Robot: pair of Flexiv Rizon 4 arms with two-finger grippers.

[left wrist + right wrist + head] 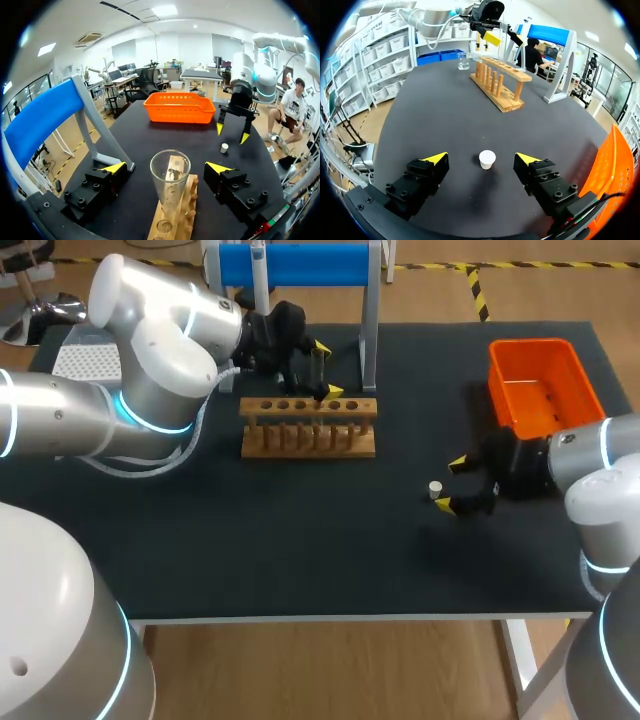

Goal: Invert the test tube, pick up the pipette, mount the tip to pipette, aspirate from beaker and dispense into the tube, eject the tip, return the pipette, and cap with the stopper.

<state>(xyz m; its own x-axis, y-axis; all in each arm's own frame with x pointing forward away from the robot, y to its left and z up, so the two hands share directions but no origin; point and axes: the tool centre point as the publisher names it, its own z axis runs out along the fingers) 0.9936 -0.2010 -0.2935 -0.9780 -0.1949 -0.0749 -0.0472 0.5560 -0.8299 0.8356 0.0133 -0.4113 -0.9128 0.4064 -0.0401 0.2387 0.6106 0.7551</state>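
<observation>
Left gripper (166, 168) open, fingers either side of the clear glass test tube (170, 186) upright in the wooden rack (174, 220); right gripper (481, 158) open, flanking the small white stopper (487, 159).

The rack (189, 202) is cut off at the edge, under the left gripper (166, 168).

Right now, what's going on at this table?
Two robot arms are at work. The left gripper is open around a glass test tube that stands mouth-up in the wooden rack, with its fingers clear of the glass. The right gripper is open around a small white stopper that lies on the table, one finger on each side, not touching it.
</observation>
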